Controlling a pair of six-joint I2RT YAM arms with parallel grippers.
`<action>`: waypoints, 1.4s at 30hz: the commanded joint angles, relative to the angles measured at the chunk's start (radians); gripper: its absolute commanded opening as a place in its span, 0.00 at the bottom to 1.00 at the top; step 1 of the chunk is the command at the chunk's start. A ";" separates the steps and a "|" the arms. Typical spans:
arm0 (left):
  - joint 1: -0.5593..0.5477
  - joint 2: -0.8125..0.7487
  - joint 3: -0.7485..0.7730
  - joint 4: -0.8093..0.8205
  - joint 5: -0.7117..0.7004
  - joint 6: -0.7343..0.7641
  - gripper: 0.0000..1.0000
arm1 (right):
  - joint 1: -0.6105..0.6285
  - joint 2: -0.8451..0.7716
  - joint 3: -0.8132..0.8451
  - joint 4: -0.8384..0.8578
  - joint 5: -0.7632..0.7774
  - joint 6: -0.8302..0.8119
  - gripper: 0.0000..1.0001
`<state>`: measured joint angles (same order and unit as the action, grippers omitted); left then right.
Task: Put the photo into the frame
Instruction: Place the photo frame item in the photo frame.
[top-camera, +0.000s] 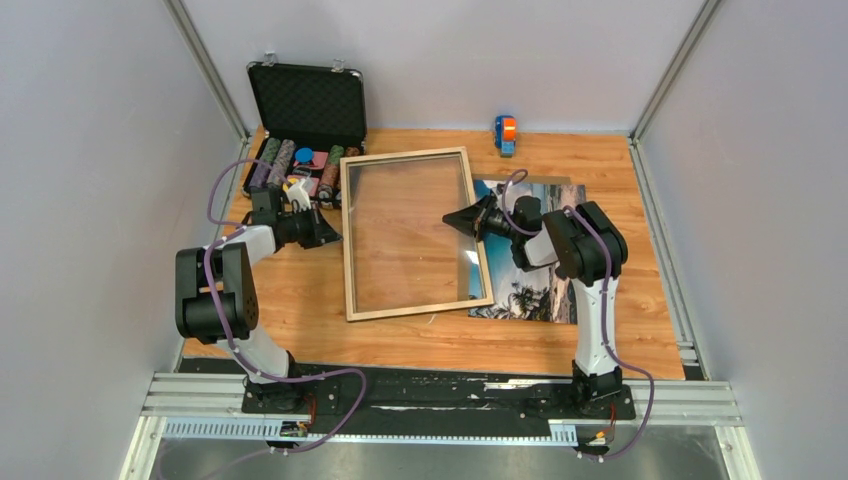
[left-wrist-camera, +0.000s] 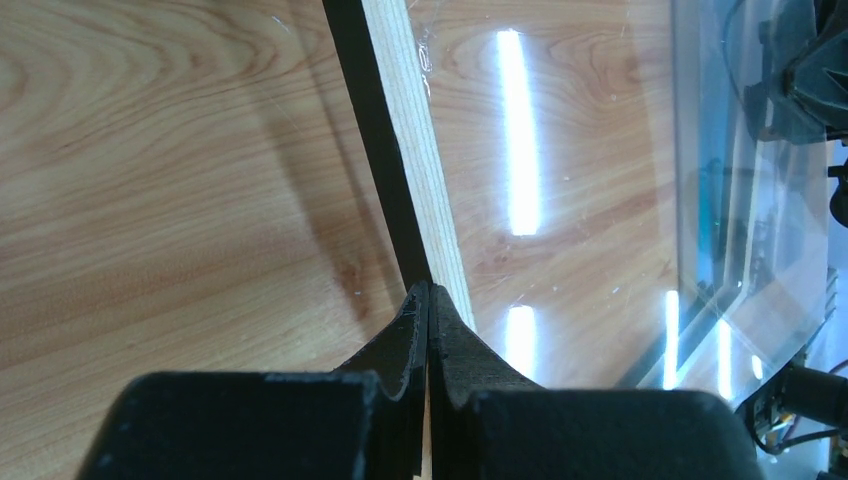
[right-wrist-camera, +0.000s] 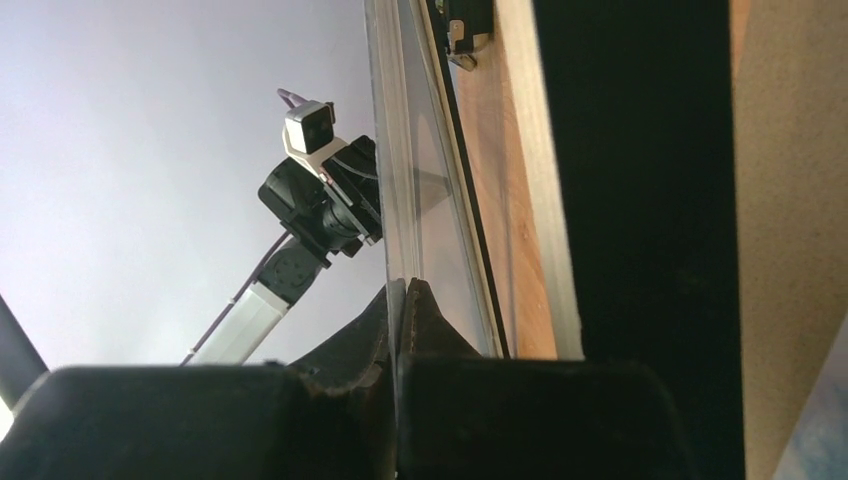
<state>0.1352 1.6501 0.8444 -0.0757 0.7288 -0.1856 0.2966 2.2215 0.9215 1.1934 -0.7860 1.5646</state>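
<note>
Pale wood frame (top-camera: 347, 240) overlaps photo (top-camera: 528, 296). Left gripper (left-wrist-camera: 429, 295) closed, tips against left rail; right gripper (right-wrist-camera: 405, 290) pinching glass pane (top-camera: 405, 250) edge. Release pane, rail braced.

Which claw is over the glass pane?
The right claw, above the glass inside the frame near its right side; the left claw sits at the frame's outer left edge.

Closed end effector (right-wrist-camera: 406, 292) at the frame (right-wrist-camera: 530, 200)
</note>
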 joint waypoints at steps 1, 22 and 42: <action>0.004 -0.002 -0.007 -0.041 -0.032 0.008 0.00 | 0.013 0.004 0.037 -0.101 -0.003 -0.118 0.01; 0.004 -0.009 -0.001 -0.049 -0.032 0.011 0.00 | 0.008 -0.062 0.112 -0.410 -0.025 -0.365 0.22; 0.004 -0.012 0.002 -0.052 -0.025 0.011 0.00 | 0.026 -0.074 0.198 -0.607 -0.021 -0.510 0.39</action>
<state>0.1390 1.6398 0.8505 -0.0715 0.7605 -0.1928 0.2935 2.1708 1.0863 0.6632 -0.8391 1.1324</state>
